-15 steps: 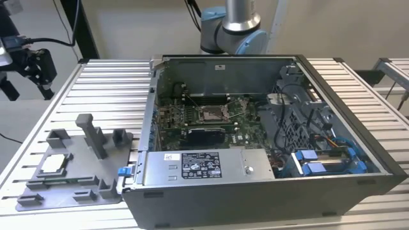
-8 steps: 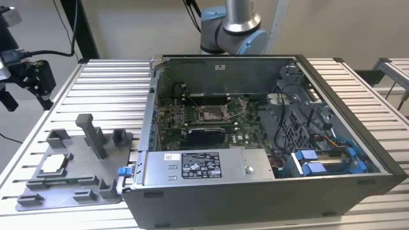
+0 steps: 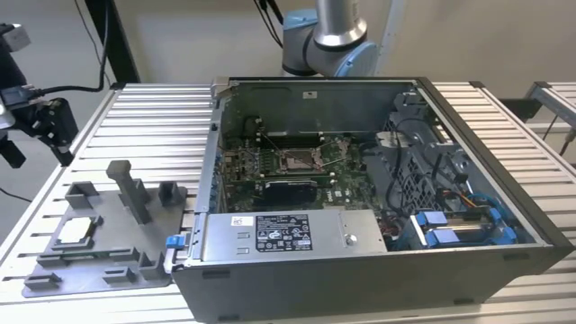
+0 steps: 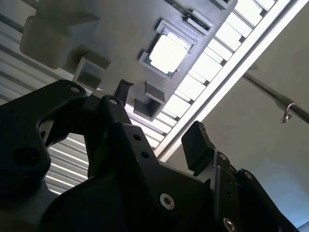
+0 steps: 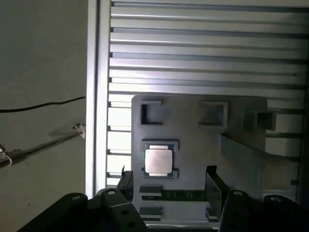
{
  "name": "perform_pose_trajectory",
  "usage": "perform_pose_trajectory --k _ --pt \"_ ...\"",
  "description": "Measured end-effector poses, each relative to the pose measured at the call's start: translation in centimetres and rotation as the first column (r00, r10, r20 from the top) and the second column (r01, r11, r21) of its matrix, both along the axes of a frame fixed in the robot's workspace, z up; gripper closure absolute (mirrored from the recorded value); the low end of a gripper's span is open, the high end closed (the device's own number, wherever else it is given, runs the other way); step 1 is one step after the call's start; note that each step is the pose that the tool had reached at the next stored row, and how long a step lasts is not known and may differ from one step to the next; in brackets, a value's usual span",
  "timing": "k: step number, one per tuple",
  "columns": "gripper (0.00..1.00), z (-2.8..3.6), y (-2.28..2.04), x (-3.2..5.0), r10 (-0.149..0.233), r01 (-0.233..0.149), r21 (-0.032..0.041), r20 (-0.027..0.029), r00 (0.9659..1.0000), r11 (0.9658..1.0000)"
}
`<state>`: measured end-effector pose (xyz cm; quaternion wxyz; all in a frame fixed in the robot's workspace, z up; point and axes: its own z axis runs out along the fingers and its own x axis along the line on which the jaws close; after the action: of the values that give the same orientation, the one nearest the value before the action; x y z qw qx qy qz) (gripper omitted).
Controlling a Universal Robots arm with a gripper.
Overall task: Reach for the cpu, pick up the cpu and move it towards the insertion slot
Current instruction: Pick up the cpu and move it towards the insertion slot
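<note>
The cpu (image 3: 77, 231) is a small silvery square lying flat in a recess of the grey tray (image 3: 112, 219), at the exterior view's left. My gripper (image 3: 36, 152) hangs well above the table, beyond the tray's far left corner and apart from it. Both wrist views look down past the black fingers at the cpu (image 5: 158, 161) (image 4: 168, 52). The gripper (image 5: 169, 182) (image 4: 159, 111) is open, with nothing between its fingers. The insertion slot (image 3: 297, 159), a shiny metal frame with a brownish centre, sits on the green board inside the open computer case.
The tray carries grey blocks and a tall slanted post (image 3: 133, 192). The open case (image 3: 378, 270) stands right of the tray, with a silver power-supply box (image 3: 283, 233) at its front. The ribbed metal table (image 3: 153, 128) ends in an edge (image 5: 92, 96) near the tray.
</note>
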<state>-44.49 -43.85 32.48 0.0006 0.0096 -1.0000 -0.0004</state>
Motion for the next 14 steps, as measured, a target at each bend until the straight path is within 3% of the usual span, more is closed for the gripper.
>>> perform_pose_trajectory --k 14 --pt "0.00 -2.55 -0.02 -0.03 0.000 0.000 0.0000 0.0001 1.0000 1.0000"
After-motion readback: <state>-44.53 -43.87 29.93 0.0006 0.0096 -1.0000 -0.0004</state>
